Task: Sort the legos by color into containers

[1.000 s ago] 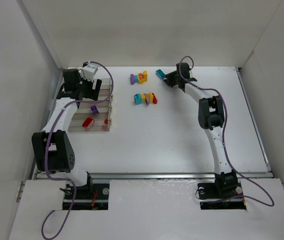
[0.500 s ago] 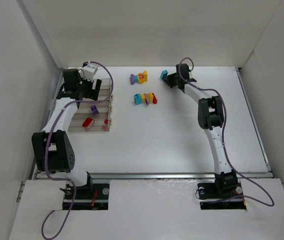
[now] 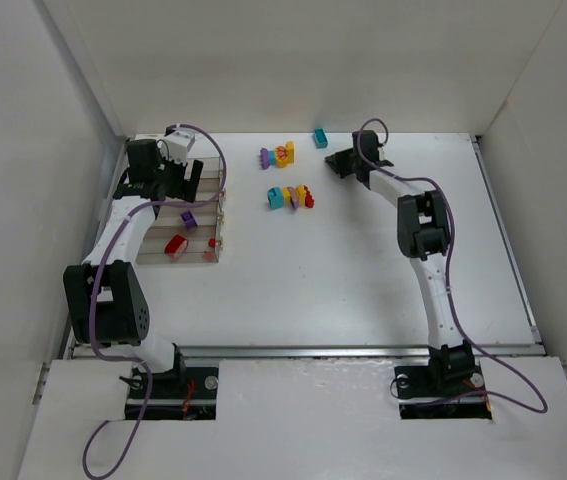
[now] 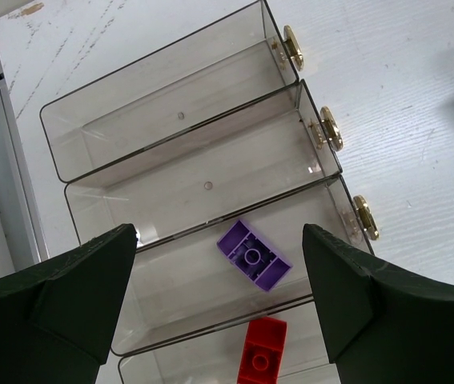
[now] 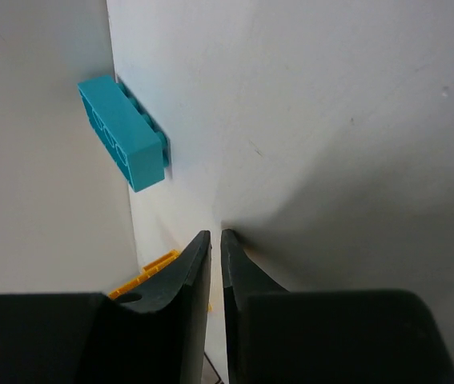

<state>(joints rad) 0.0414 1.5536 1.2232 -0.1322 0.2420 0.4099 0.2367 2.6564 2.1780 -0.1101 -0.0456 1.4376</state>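
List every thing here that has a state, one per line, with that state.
left gripper, open and empty above the containers
right gripper, shut on nothing
containers, two empty, one holding a purple brick, one a red brick
teal brick, lying loose ahead of the right gripper, ungripped
other legos, unsorted in two clusters on the table
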